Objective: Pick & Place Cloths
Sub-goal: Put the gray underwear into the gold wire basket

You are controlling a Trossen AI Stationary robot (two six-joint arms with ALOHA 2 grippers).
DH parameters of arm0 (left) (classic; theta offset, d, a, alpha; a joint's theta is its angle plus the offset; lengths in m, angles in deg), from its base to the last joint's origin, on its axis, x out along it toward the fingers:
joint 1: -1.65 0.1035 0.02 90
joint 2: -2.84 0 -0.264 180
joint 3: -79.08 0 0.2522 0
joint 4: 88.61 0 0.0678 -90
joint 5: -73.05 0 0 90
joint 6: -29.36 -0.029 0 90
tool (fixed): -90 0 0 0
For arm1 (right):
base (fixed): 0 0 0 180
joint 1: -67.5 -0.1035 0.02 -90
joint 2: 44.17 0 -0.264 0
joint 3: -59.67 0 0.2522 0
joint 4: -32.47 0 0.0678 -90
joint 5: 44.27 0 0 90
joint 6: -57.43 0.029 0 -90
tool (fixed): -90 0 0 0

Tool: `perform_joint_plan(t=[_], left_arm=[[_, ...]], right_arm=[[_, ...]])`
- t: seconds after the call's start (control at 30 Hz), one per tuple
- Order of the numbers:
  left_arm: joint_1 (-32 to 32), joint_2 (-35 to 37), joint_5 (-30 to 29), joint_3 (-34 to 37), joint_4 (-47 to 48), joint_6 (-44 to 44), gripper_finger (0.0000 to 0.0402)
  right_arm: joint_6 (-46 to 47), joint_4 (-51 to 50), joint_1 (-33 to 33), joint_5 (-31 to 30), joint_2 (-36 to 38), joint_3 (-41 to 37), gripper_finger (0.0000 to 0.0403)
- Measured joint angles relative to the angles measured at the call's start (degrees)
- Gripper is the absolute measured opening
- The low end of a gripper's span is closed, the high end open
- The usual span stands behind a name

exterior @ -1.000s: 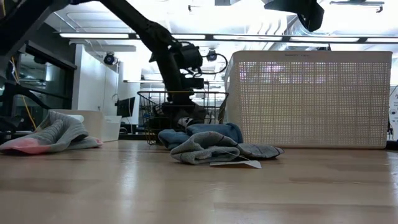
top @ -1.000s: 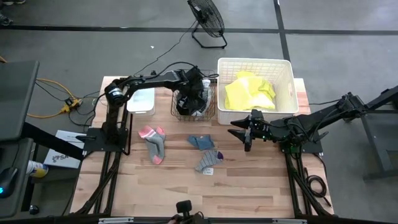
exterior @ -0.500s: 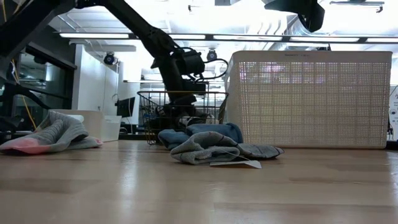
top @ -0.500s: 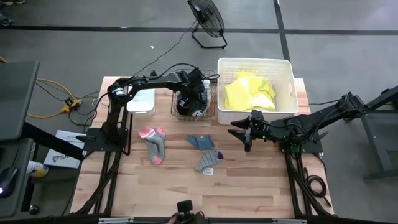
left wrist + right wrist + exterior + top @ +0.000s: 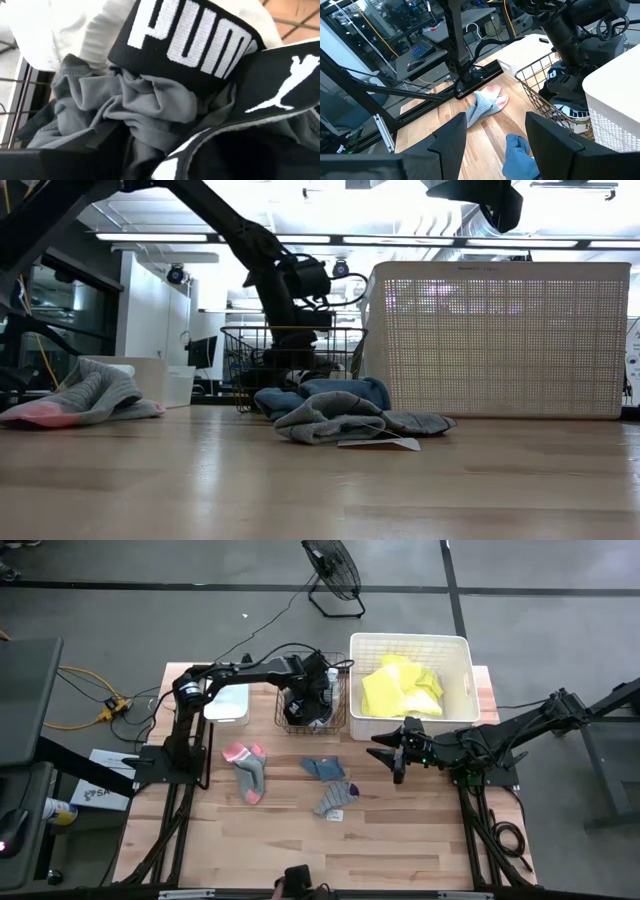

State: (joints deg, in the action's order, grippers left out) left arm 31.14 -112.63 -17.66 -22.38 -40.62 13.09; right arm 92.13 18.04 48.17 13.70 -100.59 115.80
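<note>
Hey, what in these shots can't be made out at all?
- Left end effector: high view, lost against dark cloths in the wire basket.
- Big tub contents: low view, wall hides them.
- Basket's lower layers: left wrist view, black printed cloth covers them.

Lighting: bright overhead ceiling strips (image 5: 150, 237), glaring in the low view. Table (image 5: 400, 840) evenly lit, shadows soft. Left wrist view close, cloth edges blurred.
</note>
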Motion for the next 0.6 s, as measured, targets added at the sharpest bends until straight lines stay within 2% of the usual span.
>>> perform_joint_plan(t=[0.1,0.6], left_arm=[[-0.36,0.55,-0.39,-2.00,2.31,0.07,0.0291],[-0.39,1.12,-1.22,-18.18,17.37,4.30,0.0294]], right_arm=[[0.00,0.02,0.00,0.00,0.00,0.00,0.0196],[0.01,-0.54,0.00,0.00,0.00,0.00,0.0196]])
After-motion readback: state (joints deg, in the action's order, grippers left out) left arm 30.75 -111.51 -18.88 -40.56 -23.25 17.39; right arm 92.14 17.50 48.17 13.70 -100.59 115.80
